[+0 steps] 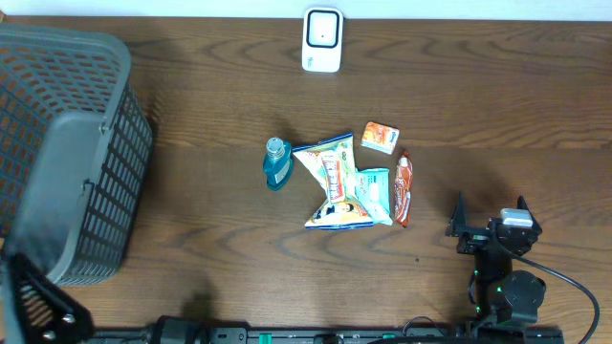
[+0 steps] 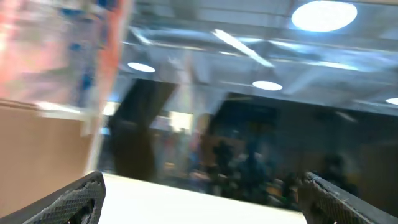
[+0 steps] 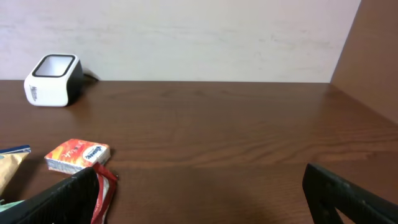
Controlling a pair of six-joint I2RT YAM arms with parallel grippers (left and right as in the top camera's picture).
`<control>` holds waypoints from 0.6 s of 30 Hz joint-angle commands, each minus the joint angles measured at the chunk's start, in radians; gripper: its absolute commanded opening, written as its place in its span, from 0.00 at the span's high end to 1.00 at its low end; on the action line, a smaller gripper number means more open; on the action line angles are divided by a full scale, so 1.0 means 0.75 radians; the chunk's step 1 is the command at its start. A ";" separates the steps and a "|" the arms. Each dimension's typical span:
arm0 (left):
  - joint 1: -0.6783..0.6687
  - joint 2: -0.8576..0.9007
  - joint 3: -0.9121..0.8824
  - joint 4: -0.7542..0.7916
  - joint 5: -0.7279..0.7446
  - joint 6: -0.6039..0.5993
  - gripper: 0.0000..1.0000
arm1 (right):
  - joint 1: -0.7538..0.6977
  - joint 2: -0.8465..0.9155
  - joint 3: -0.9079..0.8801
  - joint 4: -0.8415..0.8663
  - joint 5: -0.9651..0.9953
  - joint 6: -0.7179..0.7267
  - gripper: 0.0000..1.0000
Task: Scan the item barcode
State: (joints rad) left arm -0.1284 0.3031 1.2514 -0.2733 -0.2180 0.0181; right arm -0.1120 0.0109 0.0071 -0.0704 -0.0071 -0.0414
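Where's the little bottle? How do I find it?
Start at the wooden table, then the heap of snack packets in its middle. The bottle sits at the heap's edge nearest the dark basket. It alone is rounded and blue; its neighbours are flat packets.

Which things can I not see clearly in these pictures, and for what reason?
Barcodes: too small to find, overhead view, on the bottle, bags, orange box and red bar.
Left wrist view: blurred and aimed above the table; no item shows.
Right wrist view: the bags are cut off by the left edge, the red bar by the bottom edge.
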 commanded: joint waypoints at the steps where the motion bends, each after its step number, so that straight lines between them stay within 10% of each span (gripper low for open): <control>1: 0.081 -0.020 0.002 0.029 -0.155 -0.017 0.02 | -0.006 -0.006 -0.002 -0.006 0.001 -0.017 0.01; 18: 0.187 -0.399 -0.097 0.122 0.107 -0.077 0.02 | -0.006 -0.006 -0.002 -0.006 0.001 -0.017 0.01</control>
State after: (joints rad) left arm 0.0059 0.0250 1.2041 -0.1967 -0.1627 -0.0055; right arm -0.1120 0.0109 0.0071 -0.0704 -0.0071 -0.0414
